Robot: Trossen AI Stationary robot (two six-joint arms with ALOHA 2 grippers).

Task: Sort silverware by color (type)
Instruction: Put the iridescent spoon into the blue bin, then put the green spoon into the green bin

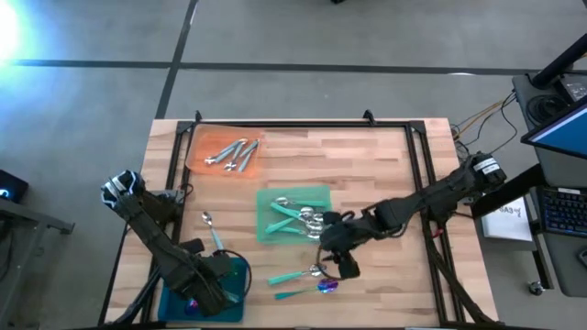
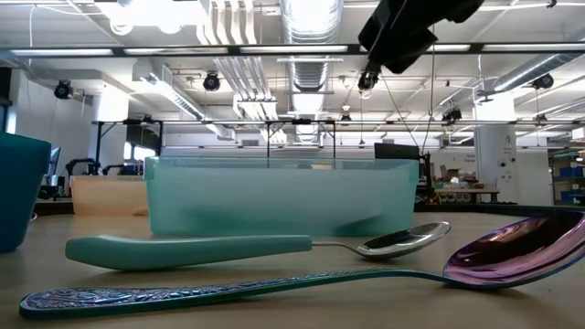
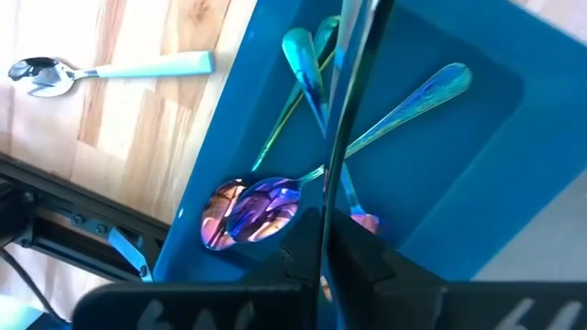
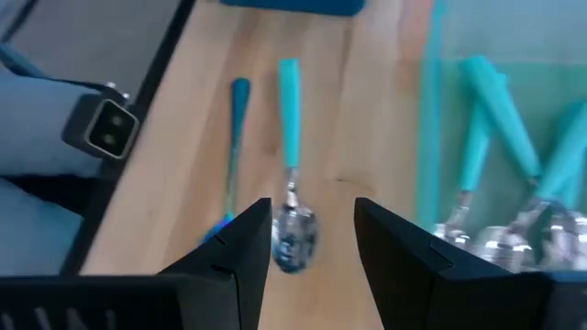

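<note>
Two spoons lie loose on the wooden desk [image 1: 385,183] near its front edge: a silver-headed teal-handled spoon [image 1: 295,275] and, just in front of it, a purple-headed spoon [image 1: 310,291] with a patterned teal handle. They lie roughly parallel, close but apart.

Right tool [image 1: 344,259] hovers above the bowl of the silver-headed spoon, fingers spread, gripping nothing. In the right wrist view the spoon's bowl [image 4: 293,234] sits between the two dark fingers [image 4: 240,247], handle pointing away.

Left tool [image 1: 213,286] is over the blue tray [image 1: 240,275] at the front left corner of the desk, fingers closed together; a long iridescent utensil is pinched between them. In the left wrist view the tray holds several iridescent purple-headed spoons [image 3: 261,206], handles crossing one another.

Green bin [image 1: 268,197] at mid-desk carries a cluster of teal-handled silver spoons [image 1: 298,217]. Orange bin [image 1: 202,142] at the back left carries silver-headed pieces [image 1: 234,154] with grey-blue handles.

One more teal-handled spoon [image 1: 213,231] lies alone on the bare desk, between the orange bin and the blue tray.

Low view: the two loose spoons fill the foreground, teal-handled one [image 2: 228,249] behind the purple-headed one [image 2: 512,251].
</note>
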